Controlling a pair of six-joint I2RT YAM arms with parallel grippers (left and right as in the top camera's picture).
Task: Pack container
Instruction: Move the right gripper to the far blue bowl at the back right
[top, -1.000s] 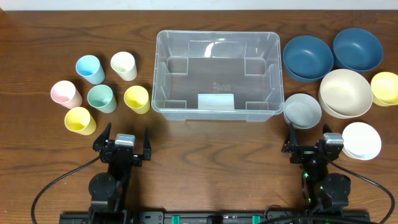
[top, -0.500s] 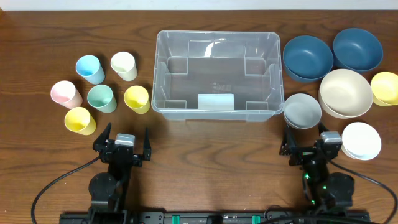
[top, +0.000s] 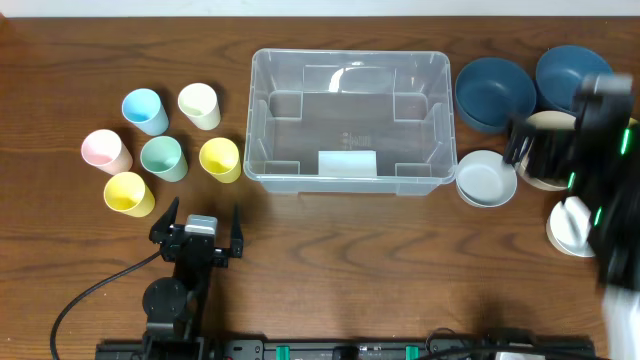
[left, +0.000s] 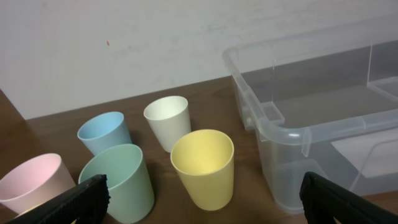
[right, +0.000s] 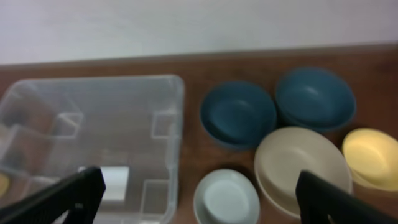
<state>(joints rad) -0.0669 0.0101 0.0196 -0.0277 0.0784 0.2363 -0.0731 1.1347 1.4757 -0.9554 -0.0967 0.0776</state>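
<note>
Overhead, catches right gripper (right: 199, 186) blurred above the bowls (top: 495, 92), right of the container (top: 345, 53). Shows it and left gripper (top: 203, 218) spread wide, empty.

Surfaces and materials, as I see them from the console.
Table (top: 340, 260): dark brown wood, visible grain, low sheen. Container (top: 249, 120): clear plastic, smooth, glossy, catching light on its rim and ribs. Yellow cup (left: 202, 167) and mint-green cup (left: 118, 183): opaque, smooth, matt, plastic by the look. Dark blue bowls (right: 239, 114) and cream bowl (right: 301, 165): smooth, matt to satin; I cannot tell their material. Wall (left: 124, 50): white, matt.
</note>
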